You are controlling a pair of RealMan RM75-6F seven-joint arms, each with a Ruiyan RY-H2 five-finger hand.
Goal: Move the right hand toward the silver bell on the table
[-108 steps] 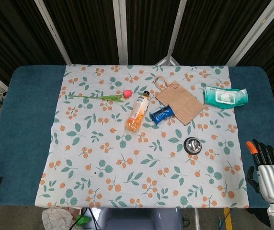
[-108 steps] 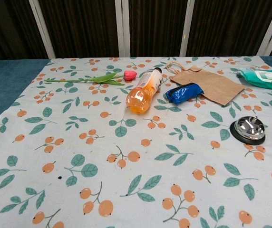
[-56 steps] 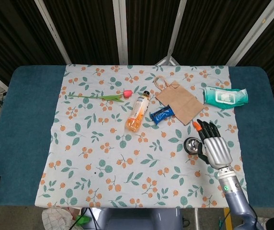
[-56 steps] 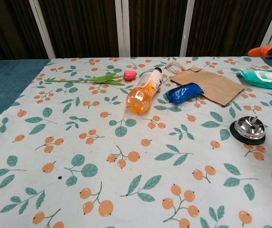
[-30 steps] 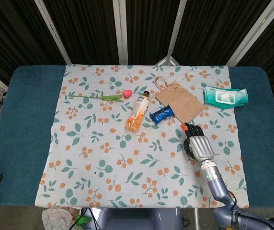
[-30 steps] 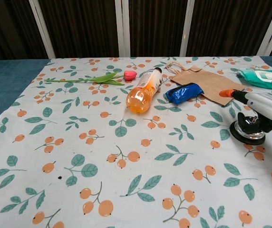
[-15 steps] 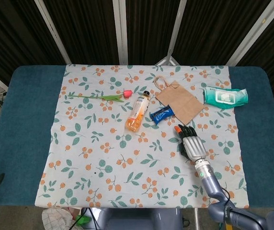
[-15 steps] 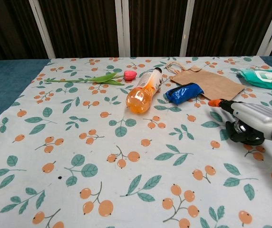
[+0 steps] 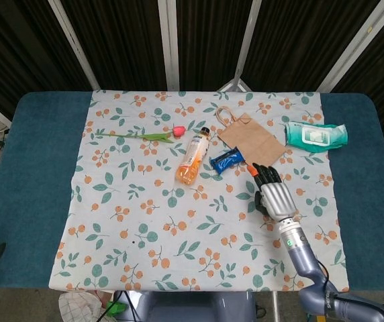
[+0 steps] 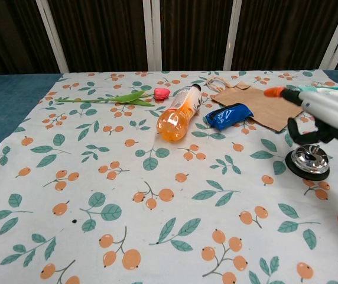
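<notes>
The silver bell (image 10: 309, 160) with its black base sits on the flowered cloth at the right, plain in the chest view. My right hand (image 10: 325, 115) hovers just above it, fingers stretched out toward the left, holding nothing. One orange-capped fingertip (image 10: 272, 92) leads. In the head view the right hand (image 9: 273, 194) lies over the bell's spot and hides it. My left hand's fingers show at the head view's left edge.
Behind the bell lie a brown paper bag (image 9: 252, 141), a blue packet (image 9: 227, 160) and a green wipes pack (image 9: 315, 134). An orange drink bottle (image 9: 192, 157) and a pink tulip (image 9: 145, 135) lie further left. The blue table (image 9: 37, 174) frames the cloth.
My right hand came in from the table's front right edge to the bell. Since half a second ago it has risen from bell level to above it.
</notes>
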